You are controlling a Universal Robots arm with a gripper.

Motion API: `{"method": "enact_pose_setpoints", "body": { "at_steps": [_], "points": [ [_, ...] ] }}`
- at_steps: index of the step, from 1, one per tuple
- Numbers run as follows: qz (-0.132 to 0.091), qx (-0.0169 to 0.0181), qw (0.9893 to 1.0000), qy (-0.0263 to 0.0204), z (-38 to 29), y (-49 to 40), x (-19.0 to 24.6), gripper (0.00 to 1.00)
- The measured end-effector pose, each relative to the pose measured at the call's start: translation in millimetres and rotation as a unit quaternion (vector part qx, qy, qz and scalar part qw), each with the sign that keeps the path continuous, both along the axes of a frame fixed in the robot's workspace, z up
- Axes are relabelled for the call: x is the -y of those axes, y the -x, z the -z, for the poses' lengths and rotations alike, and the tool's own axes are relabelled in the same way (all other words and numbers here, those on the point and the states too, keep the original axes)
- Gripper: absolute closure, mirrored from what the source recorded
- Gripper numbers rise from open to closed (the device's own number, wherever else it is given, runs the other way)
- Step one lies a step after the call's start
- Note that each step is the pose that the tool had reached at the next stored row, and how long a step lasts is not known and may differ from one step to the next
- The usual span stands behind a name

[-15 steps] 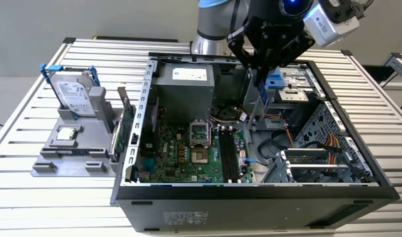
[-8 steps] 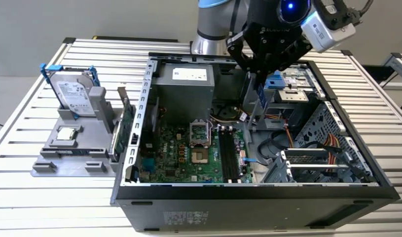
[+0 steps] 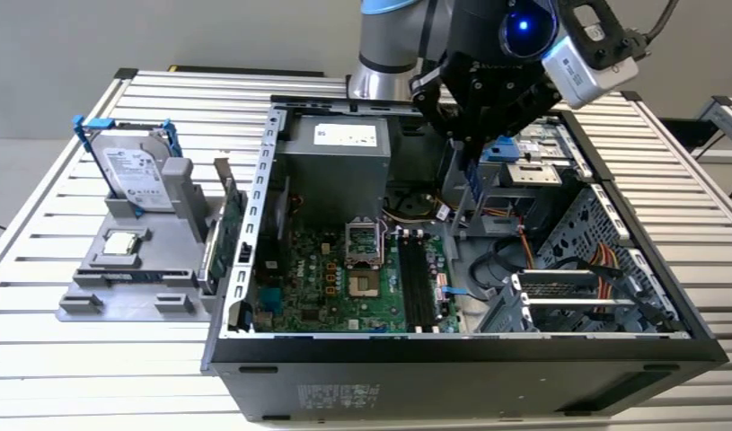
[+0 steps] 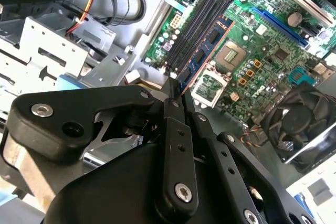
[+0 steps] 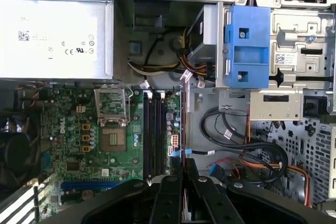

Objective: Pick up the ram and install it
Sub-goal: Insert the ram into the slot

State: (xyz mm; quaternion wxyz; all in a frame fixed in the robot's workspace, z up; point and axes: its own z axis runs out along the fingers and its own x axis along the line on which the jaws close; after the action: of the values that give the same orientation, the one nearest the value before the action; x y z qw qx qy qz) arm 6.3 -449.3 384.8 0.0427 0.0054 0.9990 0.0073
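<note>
My gripper [image 3: 470, 136] hangs over the open computer case [image 3: 269, 180], shut on the ram [image 3: 469, 184]. The ram is a thin blue stick with black chips and hangs downward from the fingers. In the second wrist view the ram [image 4: 203, 55] juts out from the gripper [image 4: 176, 92] above the motherboard, lying close beside the black memory slots [image 4: 198, 22]. The first wrist view has the ram [image 5: 182, 124] edge-on, a thin line rising from the gripper [image 5: 182, 170], just to the side of the memory slots [image 5: 155, 135]. In the exterior view the memory slots [image 3: 419, 283] lie below the ram and nearer the camera.
A grey holder [image 3: 126, 287] at the exterior view's left carries a silver hard drive with a blue bracket [image 3: 138, 175] and a small square chip [image 3: 122, 242]. Inside the case are the power supply [image 3: 341, 153], the processor socket [image 3: 366, 260], a fan [image 4: 299, 124], a blue drive bracket [image 5: 247, 45] and loose cables [image 5: 252, 156].
</note>
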Motion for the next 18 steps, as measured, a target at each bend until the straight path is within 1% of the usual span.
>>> {"method": "enact_pose_setpoints", "body": {
  "at_steps": [4,7,18],
  "points": [
    [0.000,0.0000,1.0000,0.0003,4.0,0.0,0.0,1.00],
    [0.000,0.0000,1.0000,0.0008,5.9,0.0,0.0,1.00],
    [0.000,-0.0004,1.0000,0.0019,7.0,0.0,0.0,1.00]
  ]
}}
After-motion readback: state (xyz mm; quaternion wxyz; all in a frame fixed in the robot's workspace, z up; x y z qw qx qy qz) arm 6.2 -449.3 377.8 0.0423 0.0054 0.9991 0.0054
